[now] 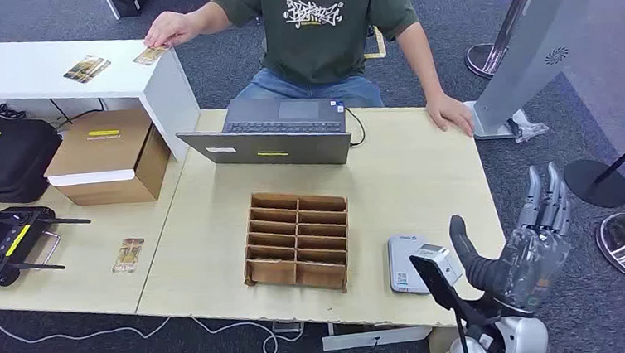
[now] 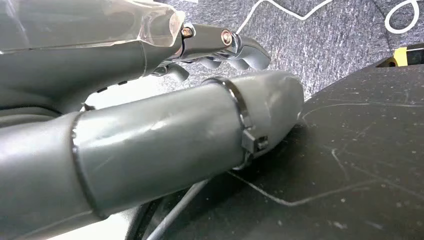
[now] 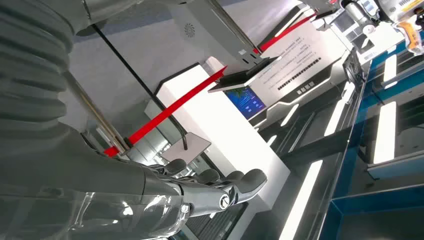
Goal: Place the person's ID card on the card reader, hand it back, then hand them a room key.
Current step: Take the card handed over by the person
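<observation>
A person in a green T-shirt sits behind the table, one hand pressing a card [image 1: 151, 54] at the corner of the white shelf [image 1: 28, 76]. A second card [image 1: 86, 68] lies on that shelf, and another card [image 1: 128, 254] lies on the left table. The grey-white card reader [image 1: 405, 261] sits near the table's front edge, right of the wooden compartment box [image 1: 297, 240]. My right hand [image 1: 539, 235] is raised beside the table's front right corner, fingers straight and apart, holding nothing. My left hand [image 2: 220, 47] hangs over the carpet with nothing in it.
An open laptop [image 1: 277, 133] stands in front of the person, whose other hand rests on the table's far right corner. A cardboard box [image 1: 108, 153], a black case [image 1: 0, 157] and a remote controller [image 1: 6, 243] are at the left. A kiosk base [image 1: 511, 88] and stanchion bases stand at the right.
</observation>
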